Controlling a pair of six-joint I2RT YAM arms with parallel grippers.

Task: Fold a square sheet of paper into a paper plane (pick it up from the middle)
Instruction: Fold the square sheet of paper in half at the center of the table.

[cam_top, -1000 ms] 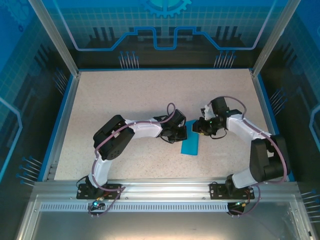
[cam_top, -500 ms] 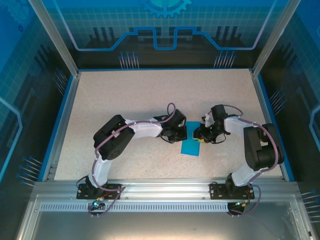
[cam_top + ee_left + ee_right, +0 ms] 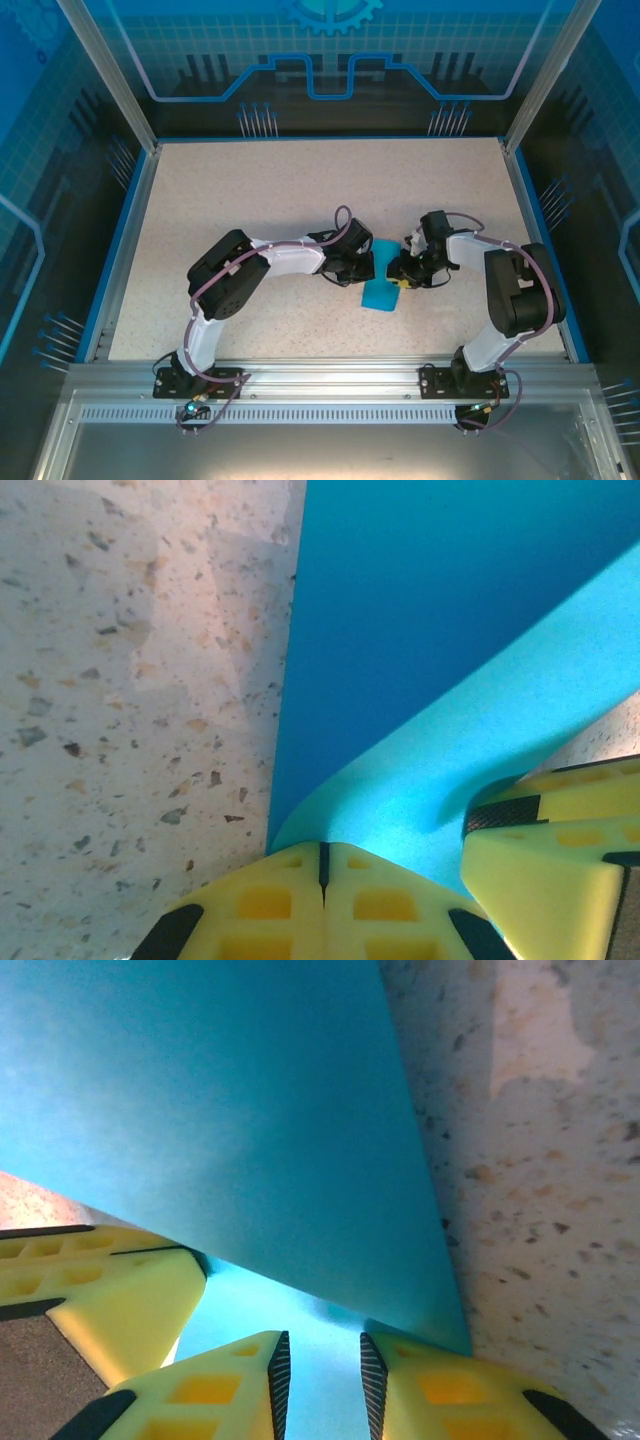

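From the near rail both arms reached inward over the speckled table (image 3: pixel 250 190) and met just past its middle. The blue paper sheet (image 3: pixel 380 293) lay between them, partly folded into a narrow strip, its long axis running from about 6 to 12 o'clock and leaning a little toward 1.

The left gripper (image 3: pixel 358 268) sat at the strip's 9 o'clock side. In its wrist camera its yellow fingers (image 3: pixel 265 905) were pressed together with only a hairline seam between them. Their tips touched the corner of a paler raised flap that ran off toward 2 o'clock over the darker flat layer. Whether that corner was pinched between the tips or only touched could not be told.

The right gripper (image 3: pixel 402 270) sat at the strip's 3 o'clock side, close to the left one. Its wrist camera showed the jaws narrowly apart, with pale blue paper visible through the slit. One fingertip rested at the edge of the flat layer, where paper met the table, and it held nothing.

Beyond the paper, toward 12 o'clock, bare table ran up to the blue far rim (image 3: pixel 330 139)
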